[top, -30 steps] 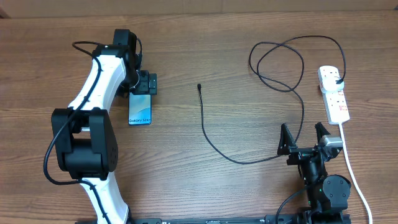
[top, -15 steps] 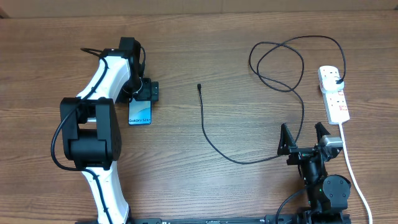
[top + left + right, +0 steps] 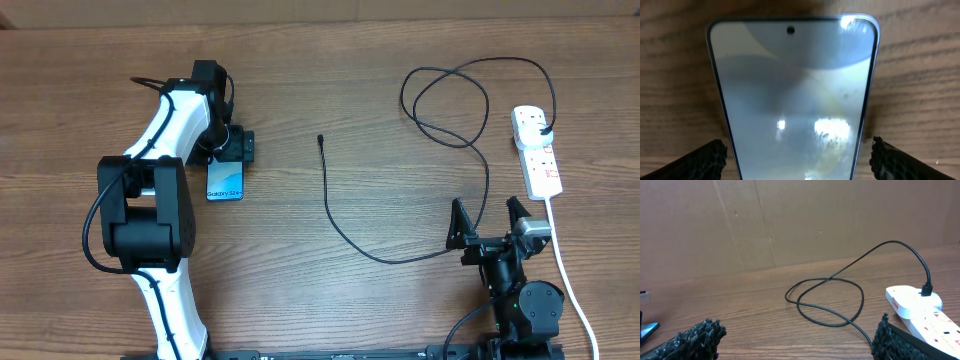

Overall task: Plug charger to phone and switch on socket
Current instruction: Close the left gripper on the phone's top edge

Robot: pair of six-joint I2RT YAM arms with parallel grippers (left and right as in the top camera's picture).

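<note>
Presently on the table (image 3: 300,300): phone, charger, socket; two arms, nothing held.
Phone (image 3: 225,180): flat, screen up and lit, left of centre in the overhead view; long axis runs up-down in the frame.
Left gripper (image 3: 230,148): over the phone's upper short end, jaws spread wide; in the wrist view one pad stands on each side of the screen, neither pressing on it.
Charger (image 3: 340,225): slack black cable; plug tip (image 3: 320,139) lies centre frame, right of the phone and well apart from it, last stretch running up-down like the phone.
Socket (image 3: 537,150): far right, long axis up-down; black plug (image 3: 541,125) seated in a white adapter on its upper end.
Right gripper (image 3: 490,222): lower right, jaws released, empty; cable passes just beside its left finger, socket near above.
Nearer arm, as I judge: left for the tip, right for the socket switch.
Charging port: not visible; which short edge carries it cannot be told.
</note>
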